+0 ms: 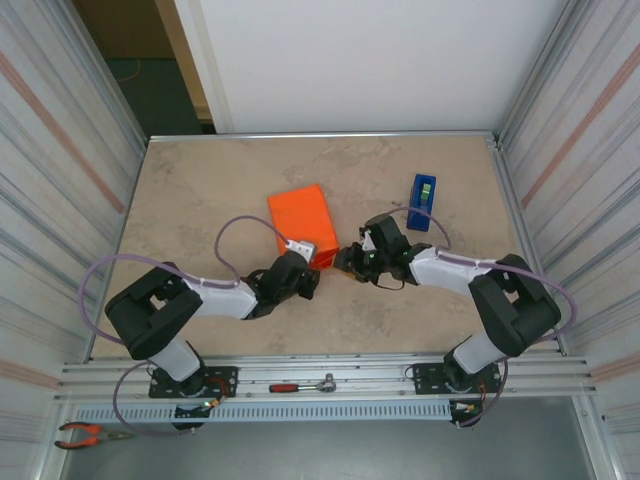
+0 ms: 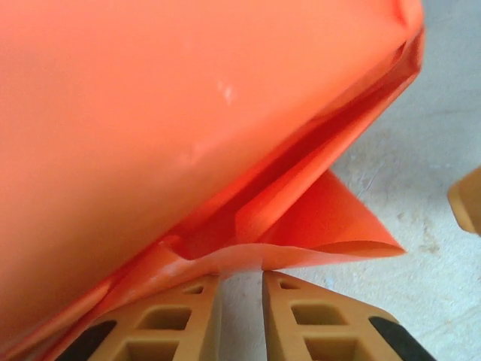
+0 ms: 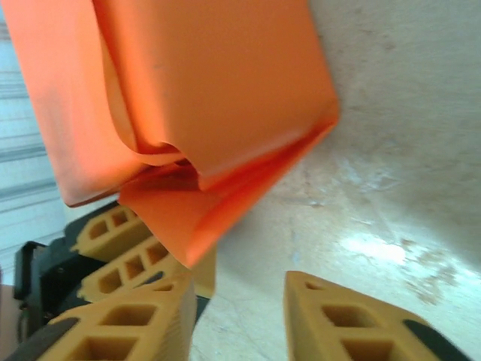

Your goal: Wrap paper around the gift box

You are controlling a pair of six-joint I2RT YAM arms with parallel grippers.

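Note:
The gift box (image 1: pixel 300 218) lies mid-table, skinned in orange paper (image 2: pixel 150 113). At its near end a loose triangular flap (image 2: pixel 331 218) of the paper juts out over the table. My left gripper (image 1: pixel 312 283) is at the box's near corner. Its fingertips (image 2: pixel 203 289) stand a narrow gap apart right under the flap's edge, with bare table showing between them (image 2: pixel 240 277). My right gripper (image 1: pixel 343 260) sits just right of that same end, open (image 3: pixel 239 284), nothing between its fingers. The flap (image 3: pixel 180 214) hangs above its left finger.
A blue tape dispenser (image 1: pixel 422 201) stands to the right of the box, behind my right arm. A red-handled tool (image 1: pixel 300 385) lies on the front rail and pliers (image 1: pixel 85 433) at the bottom left. Metal walls close in both sides of the table (image 1: pixel 190 190).

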